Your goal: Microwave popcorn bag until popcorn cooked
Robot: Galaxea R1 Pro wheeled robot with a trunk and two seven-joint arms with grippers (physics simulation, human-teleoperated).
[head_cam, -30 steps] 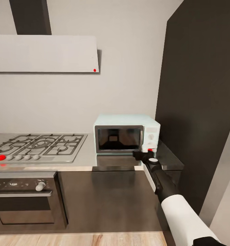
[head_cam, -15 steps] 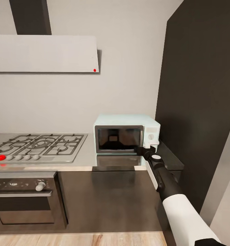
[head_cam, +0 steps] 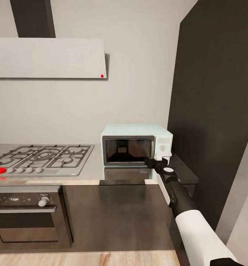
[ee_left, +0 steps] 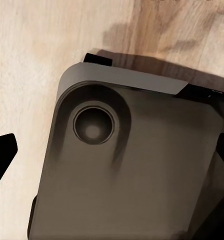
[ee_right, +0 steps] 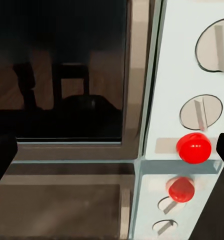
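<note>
Since a second ago my right gripper (head_cam: pixel 158 161) has slid rightward along the face of the small mint-blue microwave with the dark glass door (head_cam: pixel 136 143) and now sits at its lower right corner, just before the control panel; over the last half second it has barely shifted. Its fingers (ee_right: pixel 2 155) frame the wrist view's edges well apart, so it is spread, pinching nothing. Through the glass I make out a dim shape that may be the popcorn bag, though I cannot be sure. One red button (ee_right: pixel 193 147) lies just ahead between my fingertips, with two round knobs (ee_right: pixel 201 111) beyond it. I judge the heating step is in hand: next I must press that button squarely. One microwave stands on the grey steel countertop (head_cam: pixel 94 168). My left gripper's state I cannot tell.
</note>
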